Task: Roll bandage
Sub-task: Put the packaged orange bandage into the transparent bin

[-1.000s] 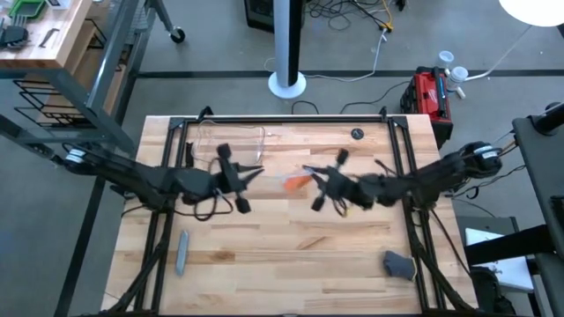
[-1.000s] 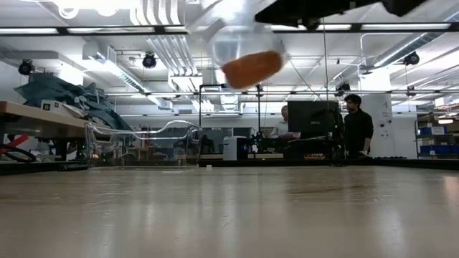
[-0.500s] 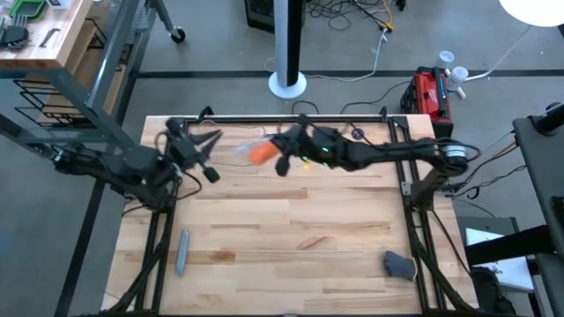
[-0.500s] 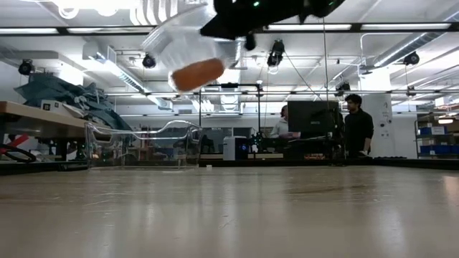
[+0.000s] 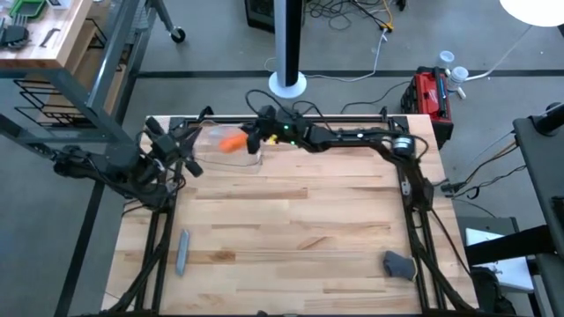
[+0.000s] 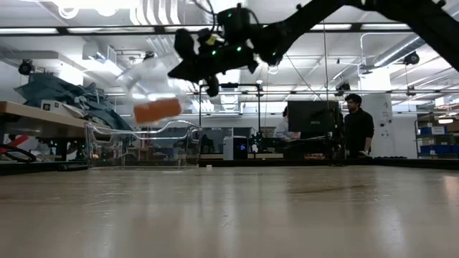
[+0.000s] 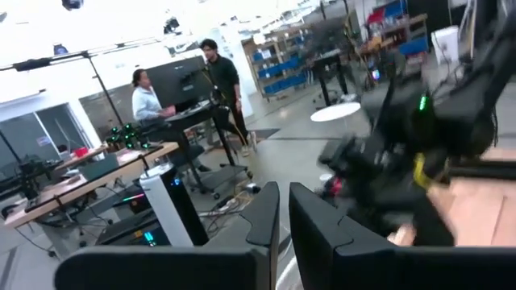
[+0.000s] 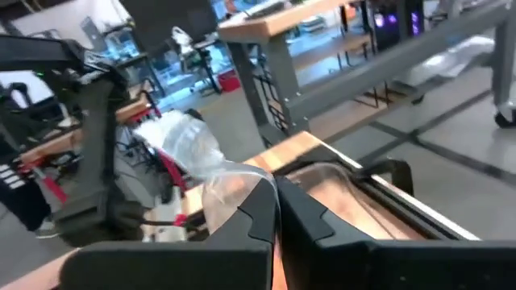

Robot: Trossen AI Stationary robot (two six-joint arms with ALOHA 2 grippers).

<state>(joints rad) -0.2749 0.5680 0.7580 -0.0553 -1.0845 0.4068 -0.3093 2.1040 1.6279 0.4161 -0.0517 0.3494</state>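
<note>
Nearest the front edge of the table [image 5: 291,255], the grey bar [image 5: 181,251] lies near the left front corner and a dark grey lump [image 5: 399,264] near the right front corner, both where they lay 1 second ago. The whole middle of the table is bare wood now, since both arms have left it: 1 second ago the 2 grippers faced each other over the centre, and each has since swung toward the far edge. The left gripper [image 5: 188,150] has pulled back to the far left corner, off the table surface by the frame rail, its fingers nearly together with only a thin gap and nothing between them. The right gripper [image 5: 256,139] has stretched across along the far edge toward the far left corner, its fingers pinched together on crinkled clear plastic wrap [image 6: 147,79]. The bandage [image 5: 231,141], a small orange roll, hangs inside that wrap over a clear plastic container [image 5: 231,148] by the far left corner; in the low view the roll [image 6: 157,110] sits lower and farther left than half a second ago, still above the container's rim. Beyond the far edge, one person sits and another stands at a monitor.
</note>
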